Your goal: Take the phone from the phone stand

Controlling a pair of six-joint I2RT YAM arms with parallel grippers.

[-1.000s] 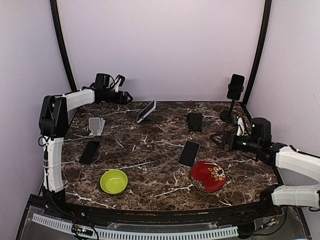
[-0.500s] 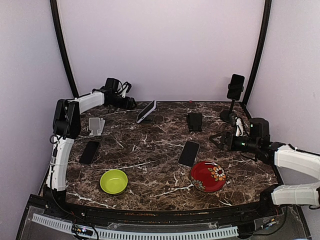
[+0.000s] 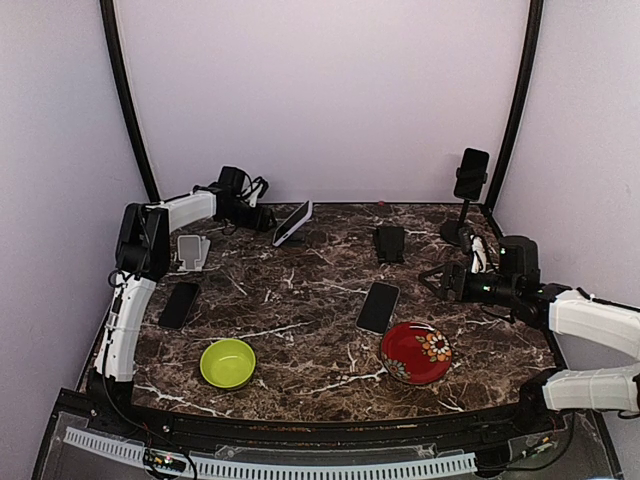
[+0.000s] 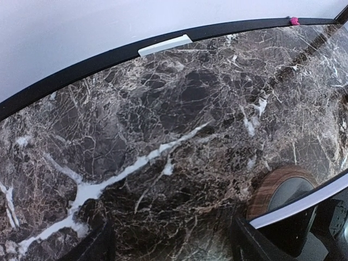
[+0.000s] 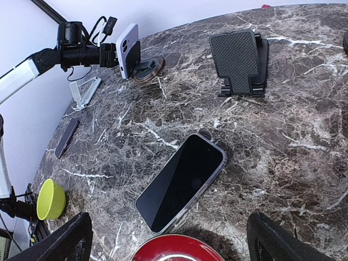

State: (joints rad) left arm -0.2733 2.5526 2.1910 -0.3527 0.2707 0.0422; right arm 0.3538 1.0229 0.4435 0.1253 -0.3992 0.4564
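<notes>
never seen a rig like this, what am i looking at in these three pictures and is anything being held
Two robot arms are bolted at the near edge of a marble table. The wide picture is from a fixed camera above and behind them; the other two are from a camera on each wrist. The left arm reaches beside a pale phone leaning on a wooden stand. The right arm hovers at the right. Also there: two dark phones, a green bowl, a red bowl, two empty stands. Both the left fingers and right fingers are open; nothing is held.

Dark marble table (image 3: 300,290) — green bowl (image 3: 228,362), red plate (image 3: 416,352), flat phone (image 3: 378,306), phone stand (image 5: 148,69).
</notes>
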